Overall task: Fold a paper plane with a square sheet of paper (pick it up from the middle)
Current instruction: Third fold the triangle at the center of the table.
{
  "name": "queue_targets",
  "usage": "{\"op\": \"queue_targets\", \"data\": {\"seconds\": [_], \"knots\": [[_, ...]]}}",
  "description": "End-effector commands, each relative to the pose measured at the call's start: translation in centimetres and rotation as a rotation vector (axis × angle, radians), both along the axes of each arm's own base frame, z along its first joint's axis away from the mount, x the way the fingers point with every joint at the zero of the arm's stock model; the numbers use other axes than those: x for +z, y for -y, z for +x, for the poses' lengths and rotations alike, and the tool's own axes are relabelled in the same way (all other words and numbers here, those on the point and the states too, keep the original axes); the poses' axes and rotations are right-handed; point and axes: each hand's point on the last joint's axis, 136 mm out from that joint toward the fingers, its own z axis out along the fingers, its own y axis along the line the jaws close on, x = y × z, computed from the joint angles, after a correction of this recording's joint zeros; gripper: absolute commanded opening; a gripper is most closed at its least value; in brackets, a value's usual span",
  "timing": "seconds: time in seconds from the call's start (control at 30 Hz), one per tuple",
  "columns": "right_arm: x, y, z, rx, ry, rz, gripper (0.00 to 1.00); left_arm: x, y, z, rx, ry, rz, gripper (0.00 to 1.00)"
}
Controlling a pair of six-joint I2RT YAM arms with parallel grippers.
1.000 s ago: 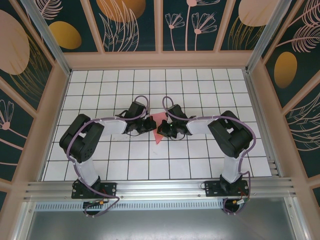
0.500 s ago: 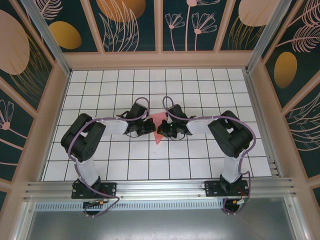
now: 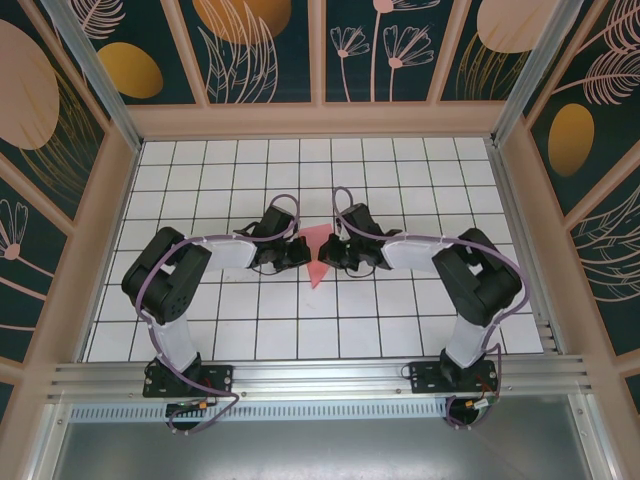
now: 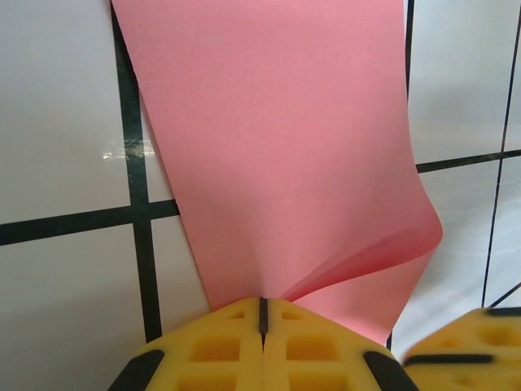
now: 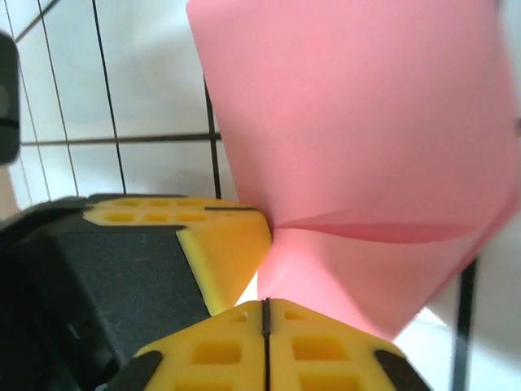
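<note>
Left end effector [image 4: 262, 316]: closed. Its two yellow gridded pads [image 4: 213, 352] meet along a hairline seam at the bottom centre of the left wrist view. The pink-red sheet of thin paper [image 4: 269, 163] puckers into the top of that seam and is pinched there.
Right end effector [image 5: 265, 319]: pads pressed together, with only a thin dark seam between them, at the bottom centre of the right wrist view. The sheet's lower lobe touches the top of the seam and passes behind the right-hand pad. Whether it is nipped between the pads I cannot tell.
Tips together: just beside each other. A blurred yellow corner of the right one sits at the lower right of the left wrist view. In the right wrist view, the left one's yellow pad and black body fill the lower left, with the pad's corner right at the sheet's crease.
Sheet, close up: layered, with a darker fold line running to its right edge. It bows upward from the pinch and does not lie flat.
Sheet, from above: a triangle at the centre of the frame, with its wide edge toward the top and its point toward the bottom, set between the two tips.
Bench [image 3: 200, 190]: white tiles with black grid lines. The sheet is over the middle tiles.
Arms: the black-and-white left arm [image 3: 165, 285] bends in from the lower left and the right arm [image 3: 470, 280] from the lower right. Both are folded low toward the centre.
Front edge: an aluminium rail [image 3: 320, 375] runs across the bottom.
Walls: dark teal panels with a floral print [image 3: 260, 50] along the top and sides.
</note>
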Motion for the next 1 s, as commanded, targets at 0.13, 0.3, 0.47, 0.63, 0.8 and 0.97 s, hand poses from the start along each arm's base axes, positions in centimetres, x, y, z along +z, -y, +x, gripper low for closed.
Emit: {"op": "queue_targets", "data": {"seconds": [0.13,0.3,0.47,0.63,0.8,0.97], "knots": [[-1.3,5.3,1.0,-0.14,0.057,-0.236,0.26,0.9,-0.3,-0.3,-0.009,0.016,0.012,0.0],[-1.2,4.4,1.3,-0.102,0.062,-0.219,0.29,1.1,-0.2,-0.2,-0.009,0.02,0.005,0.0],[-1.3,3.0,1.1,-0.027,0.064,-0.185,0.29,1.1,-0.2,-0.2,-0.008,0.018,0.006,0.0],[-1.7,2.2,0.7,0.027,0.063,-0.18,0.31,1.1,-0.2,-0.2,-0.006,0.018,0.006,0.0],[-2.4,1.9,0.5,0.043,0.049,-0.195,0.33,1.0,-0.4,-0.3,-0.005,0.016,0.009,0.0],[-3.7,2.2,0.2,0.046,0.019,-0.254,0.34,1.2,-0.4,-0.3,-0.003,0.019,0.01,0.0]]}}
